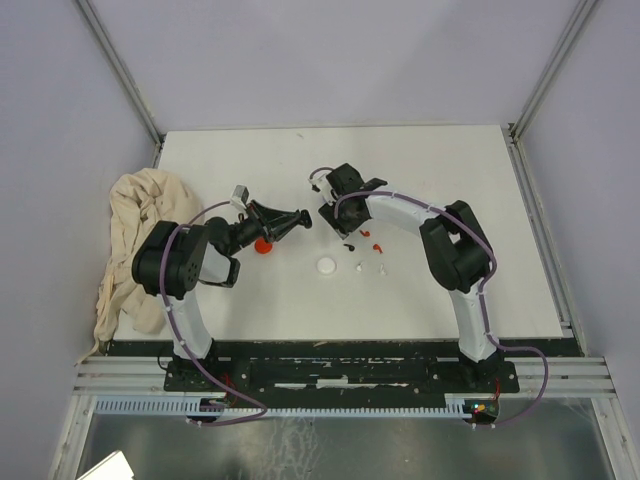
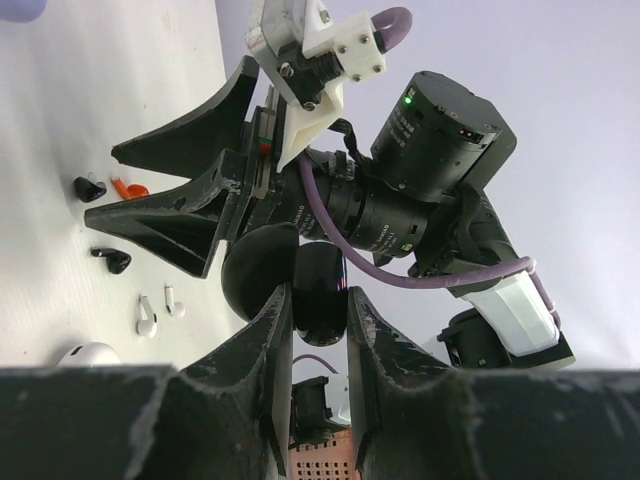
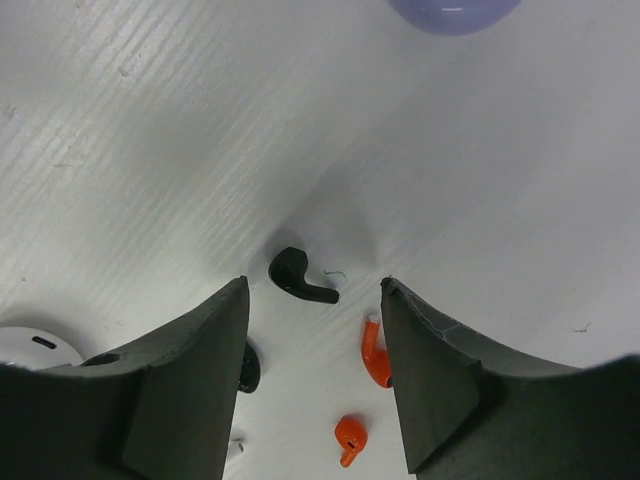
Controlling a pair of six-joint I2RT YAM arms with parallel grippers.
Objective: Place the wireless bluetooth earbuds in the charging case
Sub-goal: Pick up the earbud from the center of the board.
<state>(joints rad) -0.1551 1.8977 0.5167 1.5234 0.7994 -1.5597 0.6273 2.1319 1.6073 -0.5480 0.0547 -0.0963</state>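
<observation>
White table [image 3: 150,130] underneath, and the right gripper [image 3: 312,290] is hovering, fingers spread apart, gripping nothing. Two red earbuds [image 3: 375,355] are lying between them, a black earbud [image 3: 295,270] between the tips, a lilac disc [image 3: 455,10] beyond. The left gripper [image 2: 318,300] is sitting pinched shut.

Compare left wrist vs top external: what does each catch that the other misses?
Top external only: cream cloth, red case. Both: black case pinched in the shut left gripper, open right gripper over the black earbuds, red earbuds, white earbuds, white case.
</observation>
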